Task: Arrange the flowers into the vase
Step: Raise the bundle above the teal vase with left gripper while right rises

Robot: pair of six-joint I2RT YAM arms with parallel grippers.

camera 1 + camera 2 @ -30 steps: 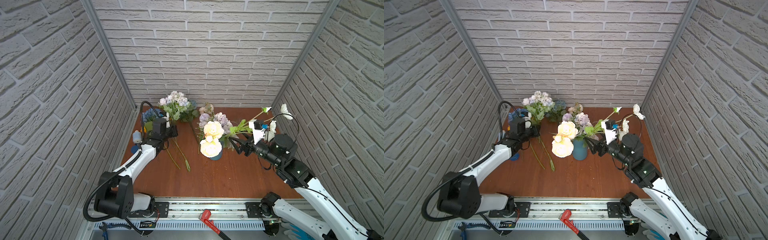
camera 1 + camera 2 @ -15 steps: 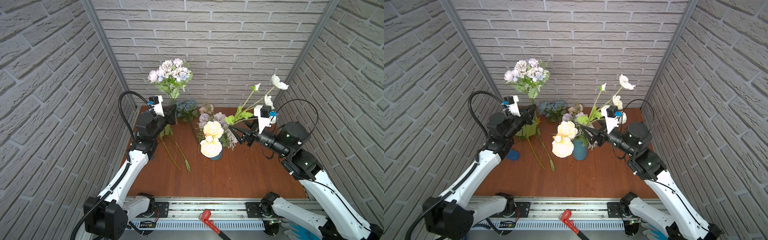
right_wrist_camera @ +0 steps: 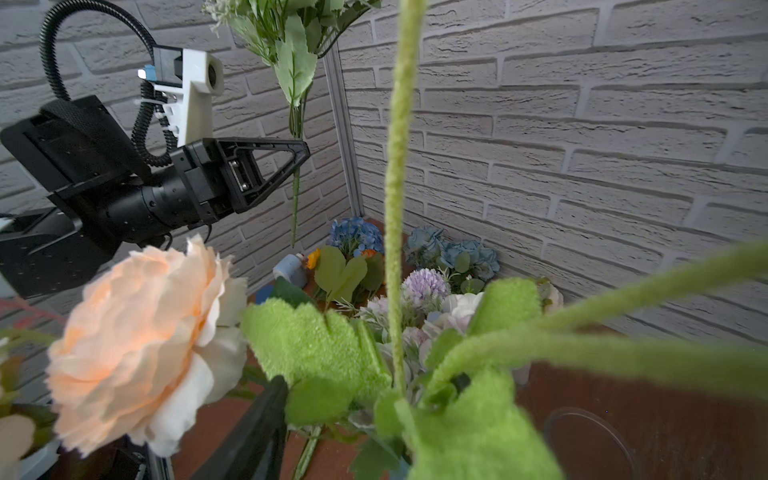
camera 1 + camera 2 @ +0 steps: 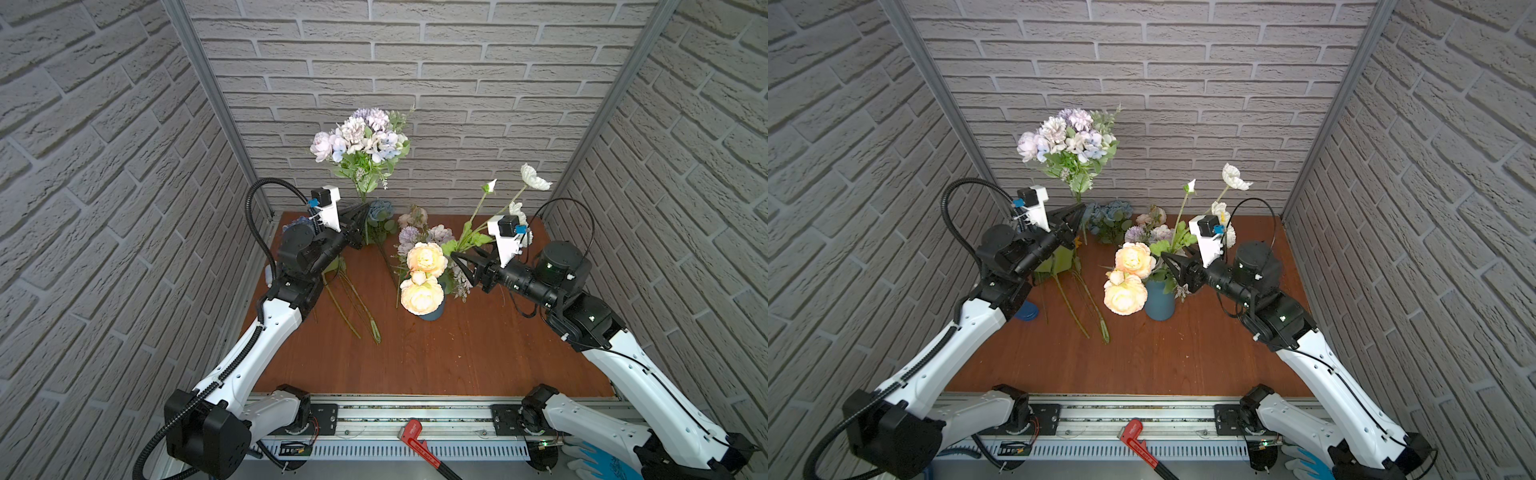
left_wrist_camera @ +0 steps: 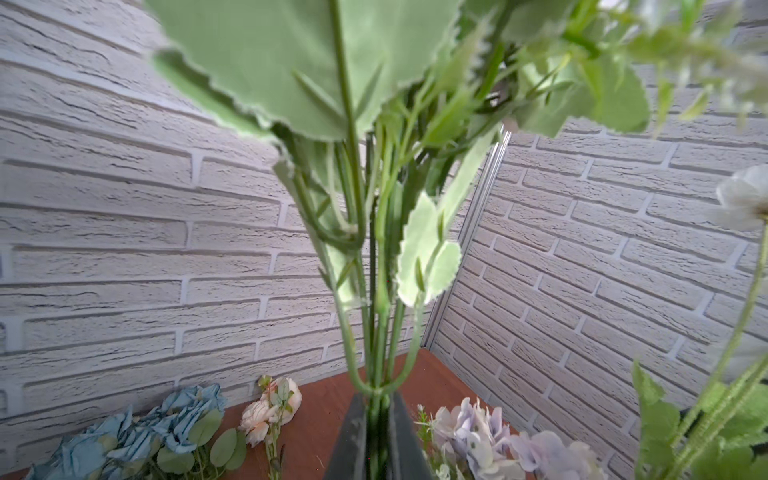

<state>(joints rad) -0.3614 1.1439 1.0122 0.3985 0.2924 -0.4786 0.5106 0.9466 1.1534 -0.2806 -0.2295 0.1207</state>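
L gripper (image 4: 1079,220) is clenched on the stems of the lilac-white bunch (image 4: 1067,141), which I've got upright in the air near the back corner, left of the blue vase (image 4: 1158,303). R gripper (image 4: 462,268) sits at the base of the white-bud spray (image 4: 1235,178), just over the vase w/ peach roses (image 4: 424,257). Its fingers are still loose, not pinching yet.

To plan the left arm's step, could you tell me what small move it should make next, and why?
Probably swing the left gripper toward the blue vase: it clamps the lilac-white bunch upright, off to the vase's side, stem hanging free.
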